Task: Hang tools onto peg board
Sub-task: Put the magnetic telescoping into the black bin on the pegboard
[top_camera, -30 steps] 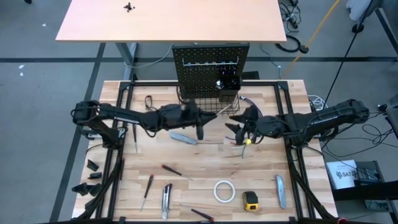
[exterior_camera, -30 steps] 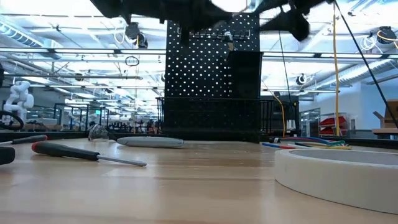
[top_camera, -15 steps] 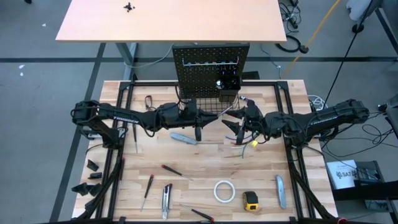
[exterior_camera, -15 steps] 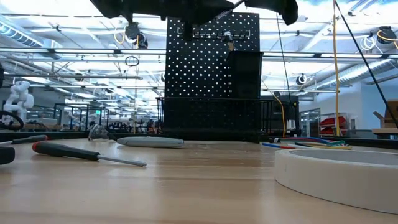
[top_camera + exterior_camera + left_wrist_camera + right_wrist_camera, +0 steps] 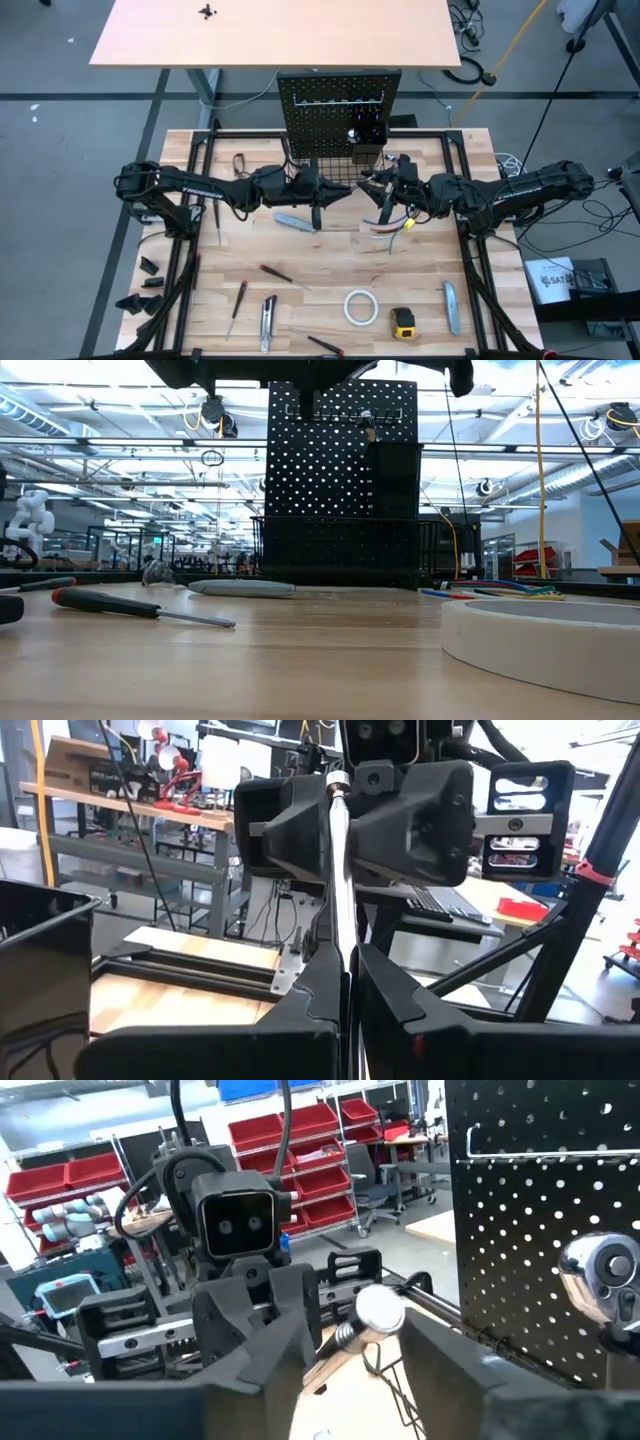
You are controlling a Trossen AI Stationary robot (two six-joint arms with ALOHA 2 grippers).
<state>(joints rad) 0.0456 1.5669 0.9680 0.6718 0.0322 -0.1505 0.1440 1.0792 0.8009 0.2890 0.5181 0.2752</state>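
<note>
My left gripper (image 5: 328, 193) is shut on a long silver tool (image 5: 348, 184) with a round end, held above the table in front of the peg board (image 5: 338, 105). My right gripper (image 5: 378, 186) is open. Its fingers (image 5: 285, 1335) stand on either side of the tool's round end (image 5: 378, 1310). It shows the same way in the left wrist view (image 5: 340, 815). The black peg board stands upright at the table's far edge, with a wire basket (image 5: 330, 168) at its foot. A silver ratchet head (image 5: 600, 1270) hangs on the board. My left gripper pinches the tool's silver shaft (image 5: 338, 935) between its two fingers. The shaft runs on along the fingers and out past their tips toward the table's right. The tool is lifted clear of the table, about level. My right gripper: I cannot tell whether its fingers touch the round end.
On the table lie a grey utility knife (image 5: 296, 222), red-and-black screwdrivers (image 5: 275, 273), two more knives (image 5: 451, 306), a white tape roll (image 5: 360, 307), a yellow tape measure (image 5: 402, 321), pliers (image 5: 240, 164) and coloured wires (image 5: 395, 228). The near middle of the tabletop has free room.
My right gripper has moved higher and slightly toward the table's far edge, up to the free end of the tool in my left gripper. Its fingers now stand around that end.
</note>
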